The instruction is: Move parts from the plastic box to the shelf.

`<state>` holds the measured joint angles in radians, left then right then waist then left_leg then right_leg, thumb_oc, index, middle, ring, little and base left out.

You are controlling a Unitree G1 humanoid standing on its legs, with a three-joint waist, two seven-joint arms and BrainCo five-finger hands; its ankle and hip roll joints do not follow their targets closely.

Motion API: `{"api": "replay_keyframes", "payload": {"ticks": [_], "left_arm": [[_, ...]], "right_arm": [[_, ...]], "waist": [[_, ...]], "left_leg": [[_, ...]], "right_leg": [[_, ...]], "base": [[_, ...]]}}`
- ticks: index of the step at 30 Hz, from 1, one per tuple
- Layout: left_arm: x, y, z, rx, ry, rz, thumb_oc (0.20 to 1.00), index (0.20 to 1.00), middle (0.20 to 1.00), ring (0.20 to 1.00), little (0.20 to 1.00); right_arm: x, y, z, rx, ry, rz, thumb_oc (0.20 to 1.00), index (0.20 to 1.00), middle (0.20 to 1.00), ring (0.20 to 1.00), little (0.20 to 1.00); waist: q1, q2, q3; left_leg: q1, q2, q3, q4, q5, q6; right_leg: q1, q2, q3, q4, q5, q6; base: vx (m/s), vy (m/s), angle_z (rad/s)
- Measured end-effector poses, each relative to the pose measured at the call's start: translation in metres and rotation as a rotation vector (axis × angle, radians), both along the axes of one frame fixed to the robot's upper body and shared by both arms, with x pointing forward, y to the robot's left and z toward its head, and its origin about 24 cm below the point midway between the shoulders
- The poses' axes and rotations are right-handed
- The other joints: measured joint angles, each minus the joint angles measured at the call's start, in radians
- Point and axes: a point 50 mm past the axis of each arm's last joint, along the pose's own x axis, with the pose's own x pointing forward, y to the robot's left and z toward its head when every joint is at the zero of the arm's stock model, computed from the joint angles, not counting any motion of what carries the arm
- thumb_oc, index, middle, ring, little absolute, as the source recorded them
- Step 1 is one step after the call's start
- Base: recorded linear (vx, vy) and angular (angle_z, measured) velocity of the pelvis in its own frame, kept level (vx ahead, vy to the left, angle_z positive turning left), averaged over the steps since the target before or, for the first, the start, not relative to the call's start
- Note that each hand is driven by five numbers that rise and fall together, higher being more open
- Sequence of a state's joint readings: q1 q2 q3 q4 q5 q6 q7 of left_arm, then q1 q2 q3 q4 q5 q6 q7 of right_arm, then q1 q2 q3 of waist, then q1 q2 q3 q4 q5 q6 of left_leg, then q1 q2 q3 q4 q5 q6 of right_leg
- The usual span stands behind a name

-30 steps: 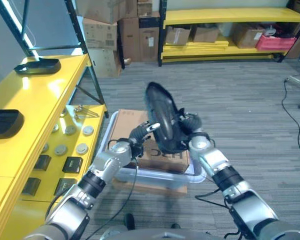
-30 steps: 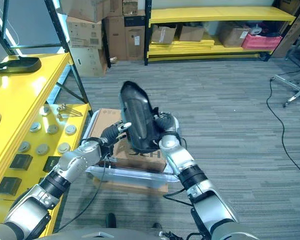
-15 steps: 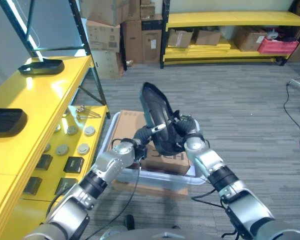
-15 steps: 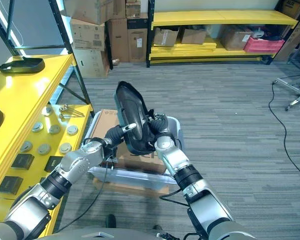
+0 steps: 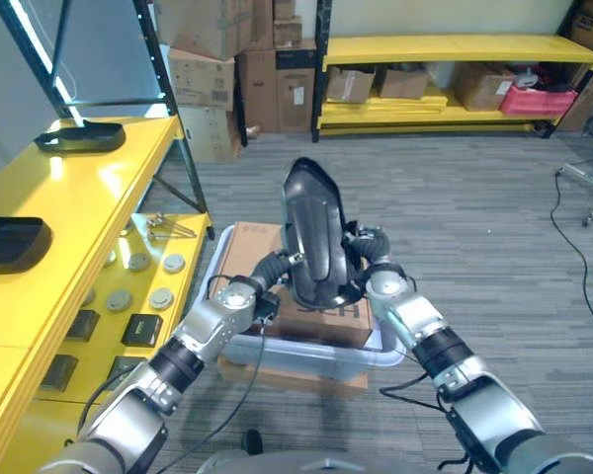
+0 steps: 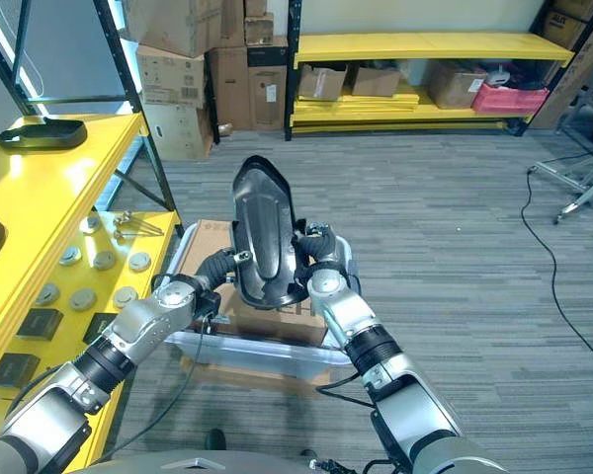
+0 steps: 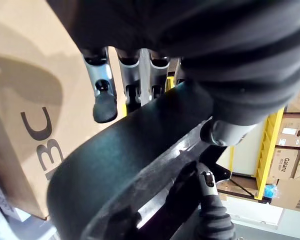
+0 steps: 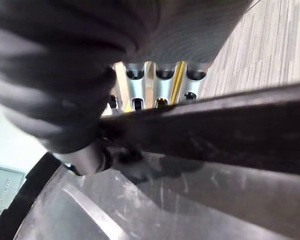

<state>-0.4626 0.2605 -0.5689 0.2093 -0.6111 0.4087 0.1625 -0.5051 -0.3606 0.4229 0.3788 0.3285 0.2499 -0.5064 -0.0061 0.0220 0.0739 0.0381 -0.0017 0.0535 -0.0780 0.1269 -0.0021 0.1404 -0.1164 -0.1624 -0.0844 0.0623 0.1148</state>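
A long, curved black plastic part (image 5: pixel 314 232) stands nearly upright in the air above the clear plastic box (image 5: pixel 306 354). My left hand (image 5: pixel 265 275) grips its lower left edge, and in the left wrist view the fingers (image 7: pixel 132 75) reach behind the part (image 7: pixel 140 150) with the thumb in front. From the other side my right hand (image 5: pixel 373 265) clasps the lower right edge; its fingers (image 8: pixel 160 80) wrap over the part's rim (image 8: pixel 215 130). A brown cardboard box (image 5: pixel 252 247) lies inside the plastic box, under the part.
The yellow shelf (image 5: pixel 89 197) runs along the left, with two black parts (image 5: pixel 79 136) (image 5: pixel 10 242) on its top level. Round discs (image 5: pixel 138 262), metal hooks (image 5: pixel 163 227) and black blocks (image 5: pixel 141 328) lie on its lower level. Stacked cartons (image 5: pixel 237 59) and a yellow rack (image 5: pixel 455 44) stand at the back.
Both hands have turned the black part from a backward lean to nearly upright, its broad face now toward me. The left hand's fingers have closed further, and the right hand's have opened a little.
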Motion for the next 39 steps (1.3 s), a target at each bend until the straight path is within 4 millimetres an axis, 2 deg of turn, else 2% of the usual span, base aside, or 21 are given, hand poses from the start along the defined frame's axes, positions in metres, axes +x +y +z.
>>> {"api": "replay_keyframes", "payload": {"ticks": [1,3,17,22,24,27,29,30,31,33,35,39], "left_arm": [[0.000,-0.001,0.000,-0.003,-0.001,-0.001,0.200,0.200,0.200,0.200,0.200],[-0.001,-0.004,0.001,-0.012,0.000,-0.001,0.200,0.200,0.200,0.200,0.200],[0.004,0.005,0.004,0.007,-0.034,0.091,0.200,0.200,0.200,0.200,0.200],[0.011,0.023,0.019,-0.010,-0.131,0.167,0.200,0.200,0.200,0.200,0.200],[0.012,0.045,0.034,-0.051,-0.207,0.238,0.200,0.200,0.200,0.200,0.200],[0.014,0.076,0.048,-0.064,-0.283,0.332,0.200,0.200,0.200,0.200,0.200],[0.012,0.100,0.054,-0.048,-0.321,0.398,0.200,0.200,0.200,0.200,0.200],[0.009,0.124,0.055,-0.030,-0.339,0.477,0.200,0.200,0.200,0.200,0.200],[0.007,0.135,0.054,-0.027,-0.341,0.516,0.200,0.200,0.200,0.200,0.200],[0.000,0.152,0.049,-0.021,-0.328,0.580,0.200,0.200,0.200,0.200,0.200],[-0.005,0.158,0.043,-0.019,-0.319,0.601,0.200,0.200,0.200,0.200,0.200],[-0.020,0.171,0.032,0.009,-0.305,0.651,0.200,0.200,0.200,0.200,0.200]], "right_arm": [[0.000,0.002,0.000,0.008,-0.003,0.006,1.000,1.000,1.000,1.000,1.000],[0.000,0.010,0.001,0.066,-0.007,0.023,1.000,1.000,1.000,1.000,1.000],[-0.001,0.023,0.004,0.269,-0.007,0.058,1.000,1.000,1.000,1.000,1.000],[-0.002,0.018,0.023,0.368,-0.103,0.043,1.000,1.000,1.000,1.000,1.000],[-0.007,-0.012,0.034,0.419,-0.203,-0.060,1.000,1.000,1.000,1.000,1.000],[-0.016,-0.058,0.030,0.382,-0.230,-0.200,1.000,1.000,1.000,1.000,1.000],[-0.029,-0.090,0.025,0.357,-0.238,-0.297,1.000,1.000,1.000,1.000,1.000],[-0.044,-0.120,0.019,0.334,-0.238,-0.397,1.000,1.000,1.000,1.000,1.000],[-0.052,-0.131,0.016,0.323,-0.233,-0.436,1.000,1.000,1.000,1.000,1.000],[-0.065,-0.145,0.008,0.306,-0.214,-0.493,1.000,1.000,1.000,1.000,1.000],[-0.076,-0.149,-0.003,0.310,-0.184,-0.521,1.000,1.000,1.000,1.000,1.000],[-0.092,-0.147,-0.025,0.322,-0.114,-0.545,1.000,1.000,1.000,1.000,1.000]], "waist": [[0.001,0.000,0.000],[0.002,0.000,0.000],[0.009,0.000,0.000],[0.006,0.000,0.000],[0.006,0.000,0.000],[0.007,-0.001,0.001],[0.006,-0.001,0.001],[0.006,-0.001,0.001],[0.003,-0.001,0.001],[-0.006,-0.002,0.001],[-0.006,-0.002,0.002],[-0.007,-0.003,0.002]], "left_leg": [[0.000,0.000,0.000,0.000,0.000,0.000],[0.000,0.000,0.000,0.000,0.000,0.000],[0.000,0.000,-0.001,0.000,0.000,0.000],[-0.001,0.000,0.000,-0.001,0.000,0.000],[0.000,0.000,0.002,-0.005,-0.007,-0.007],[0.001,-0.001,0.003,-0.006,-0.009,-0.006],[0.002,0.000,0.004,-0.007,-0.012,-0.003],[0.002,0.000,0.006,-0.007,-0.011,-0.002],[0.002,0.000,0.008,-0.007,-0.012,-0.002],[0.002,0.000,0.014,-0.007,-0.013,-0.002],[0.004,0.001,0.016,-0.007,-0.014,-0.002],[0.000,0.003,0.026,-0.007,-0.023,-0.009]], "right_leg": [[-0.001,0.000,0.000,0.000,0.000,0.000],[-0.001,0.000,0.001,0.000,0.000,0.000],[-0.002,0.000,-0.001,-0.003,0.000,0.000],[-0.003,0.000,0.000,-0.002,0.000,0.000],[-0.003,-0.001,0.003,-0.003,-0.001,0.000],[-0.004,-0.001,0.012,-0.004,-0.002,0.001],[-0.004,-0.001,0.012,-0.004,-0.002,0.001],[-0.005,0.000,0.013,-0.004,-0.003,0.001],[-0.004,-0.001,0.014,-0.004,-0.004,0.002],[-0.005,-0.001,0.015,-0.004,-0.004,0.002],[-0.009,-0.001,0.017,-0.004,-0.004,0.003],[-0.018,-0.001,0.025,-0.004,-0.007,0.002]], "base": [[0.00,0.000,0.00],[0.00,0.000,0.00],[0.00,0.000,0.00],[0.00,0.000,0.00],[0.00,0.000,0.00],[0.00,0.000,0.00],[0.00,0.006,-0.03],[-0.01,0.017,-0.07],[0.01,0.017,-0.09],[-0.02,0.020,-0.08],[-0.02,0.016,-0.05],[-0.03,0.019,-0.08]]}}
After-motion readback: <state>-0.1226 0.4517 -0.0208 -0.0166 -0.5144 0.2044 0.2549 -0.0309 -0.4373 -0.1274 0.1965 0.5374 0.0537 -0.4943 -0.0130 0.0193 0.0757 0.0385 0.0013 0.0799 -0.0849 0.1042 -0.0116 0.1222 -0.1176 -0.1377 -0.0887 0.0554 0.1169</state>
